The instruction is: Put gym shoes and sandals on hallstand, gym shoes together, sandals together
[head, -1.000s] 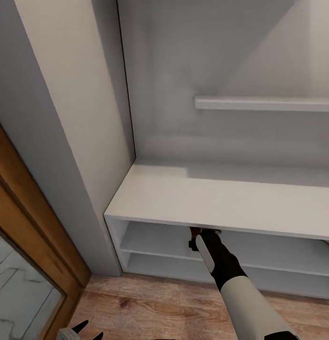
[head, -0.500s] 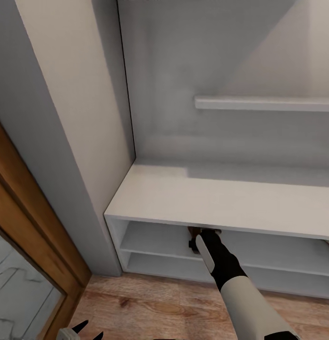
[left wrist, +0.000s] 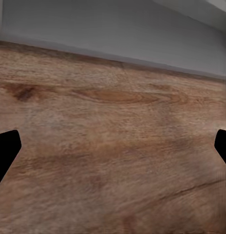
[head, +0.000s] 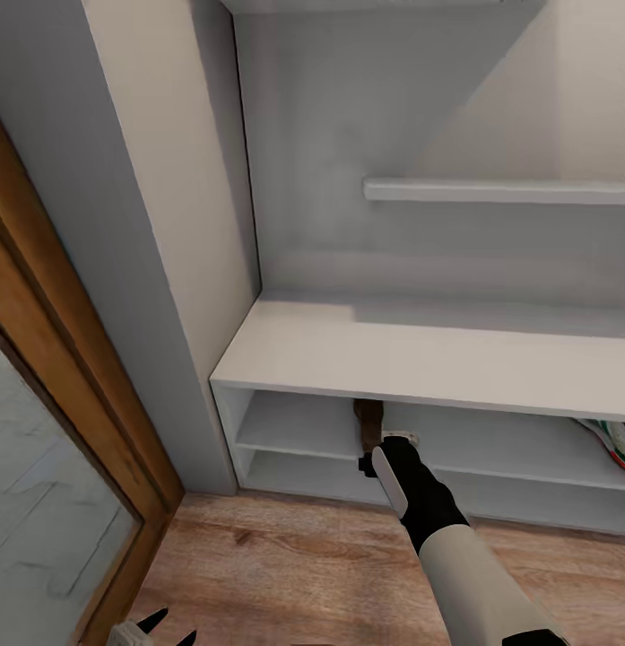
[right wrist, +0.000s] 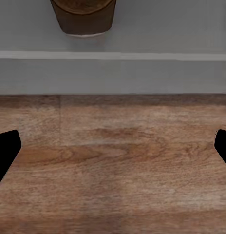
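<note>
One dark brown sandal point(head: 369, 422) lies on the upper tier of the pale grey hallstand point(head: 420, 354), its end pointing out toward me; the right wrist view catches that end of the sandal point(right wrist: 84, 17) on the shelf. My right gripper point(head: 384, 446) hangs open just in front of the shelf edge, apart from the sandal, with only corridor floor point(right wrist: 113, 161) between its black fingertips point(right wrist: 6, 151). A gym shoe point(head: 612, 441) pokes into view on the same tier at the far right. My left gripper point(head: 160, 624) stays low at the bottom left, open over bare floor point(left wrist: 113, 146).
A grey wall shelf point(head: 491, 190) hangs above the bench. A grey wall pillar point(head: 151, 269) and a wooden door frame point(head: 70, 377) with a glass panel point(head: 43, 520) stand close on the left. Wood-plank floor point(head: 285, 565) stretches in front of the rack.
The view has pulled back and shifted, so more of the shelf tiers show. My right gripper now sits outside the shelf edge, with the sandal left lying on the upper tier.
</note>
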Controlling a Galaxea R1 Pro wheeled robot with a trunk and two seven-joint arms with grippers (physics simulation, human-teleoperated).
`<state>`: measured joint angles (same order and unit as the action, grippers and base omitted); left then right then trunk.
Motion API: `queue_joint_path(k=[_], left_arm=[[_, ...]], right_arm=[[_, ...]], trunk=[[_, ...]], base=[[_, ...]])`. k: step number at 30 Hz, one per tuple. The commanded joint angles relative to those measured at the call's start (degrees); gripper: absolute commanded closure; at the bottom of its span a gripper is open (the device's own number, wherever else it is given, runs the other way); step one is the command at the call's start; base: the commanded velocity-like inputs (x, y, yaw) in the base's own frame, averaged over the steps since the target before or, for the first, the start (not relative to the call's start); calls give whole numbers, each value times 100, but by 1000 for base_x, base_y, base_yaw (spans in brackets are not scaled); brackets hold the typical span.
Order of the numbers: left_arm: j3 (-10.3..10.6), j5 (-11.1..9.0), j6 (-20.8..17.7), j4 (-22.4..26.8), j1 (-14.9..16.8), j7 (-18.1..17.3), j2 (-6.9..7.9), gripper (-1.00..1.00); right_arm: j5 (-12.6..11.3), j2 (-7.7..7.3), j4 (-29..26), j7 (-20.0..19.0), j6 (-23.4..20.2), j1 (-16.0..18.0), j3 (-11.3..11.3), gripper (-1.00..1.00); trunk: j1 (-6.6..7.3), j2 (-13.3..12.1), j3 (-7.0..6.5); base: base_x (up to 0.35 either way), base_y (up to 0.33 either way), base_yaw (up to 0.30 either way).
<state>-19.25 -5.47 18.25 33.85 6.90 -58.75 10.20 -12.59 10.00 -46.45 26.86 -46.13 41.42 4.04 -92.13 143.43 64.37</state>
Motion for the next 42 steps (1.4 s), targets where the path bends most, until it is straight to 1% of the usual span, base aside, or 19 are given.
queue_joint_path(k=[1, 27, 32, 38, 40, 42], left_arm=[[-9, -7, 30, -6, 4, -23, 0, -100], [-9, -7, 30, -10, 4, -23, 9, -100], [-9, -7, 30, -10, 4, -23, 9, -100], [-11, -7, 30, -10, 4, -21, 9, -100], [-11, -7, 30, -10, 4, -19, 9, -100], [-13, -7, 30, -10, 4, -15, 9, -100]], right_arm=[[-59, 0, -5, 56, -10, 4, 9, -100], [-68, 0, 3, 39, 29, -1, 27, -100], [-62, 0, 4, 39, 33, -2, 30, -100], [-60, 0, 2, 39, 82, -2, 27, -100], [-60, 0, 7, 39, 177, -2, 31, -100], [-61, 0, 112, 39, 411, -2, 30, -100]], trunk=[[5, 2, 5], [5, 2, 5], [5, 2, 5], [5, 2, 5], [5, 2, 5], [5, 2, 5]], base=[[-326, 0, 0], [-326, 0, 0], [-209, 0, 0], [-84, 0, 0], [-26, 0, 0], [-8, 0, 0]])
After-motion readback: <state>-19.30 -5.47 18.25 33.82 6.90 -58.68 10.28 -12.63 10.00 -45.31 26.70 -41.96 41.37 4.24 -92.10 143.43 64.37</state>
